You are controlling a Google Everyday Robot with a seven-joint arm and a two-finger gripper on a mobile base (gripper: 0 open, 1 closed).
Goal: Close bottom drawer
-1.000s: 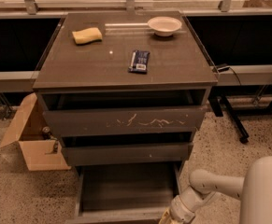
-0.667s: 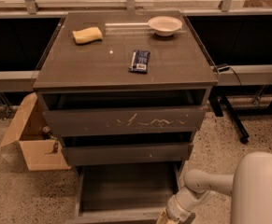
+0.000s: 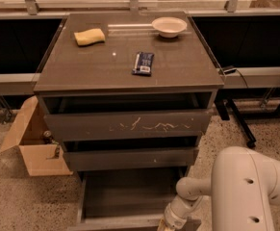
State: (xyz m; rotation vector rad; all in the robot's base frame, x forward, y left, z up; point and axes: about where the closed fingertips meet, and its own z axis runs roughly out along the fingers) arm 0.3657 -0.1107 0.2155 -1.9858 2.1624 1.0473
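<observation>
Camera view: the bottom drawer (image 3: 125, 196) is still pulled well out beneath the middle drawer (image 3: 130, 159). The gripper (image 3: 171, 225) has edged leftward to the bottom drawer's front right corner. A push looks imminent.

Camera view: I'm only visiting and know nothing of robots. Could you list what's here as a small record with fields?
furniture: dark grey-brown cabinet with three drawers
bottom drawer: wide, shallow, open, pulled out farthest of the three
on top: yellow sponge, white bowl, dark blue packet
white robot arm: lower right, reaching down
hand: at the view's bottom edge, by the bottom drawer's front right corner
floor: open brown cardboard box, left of the cabinet
</observation>
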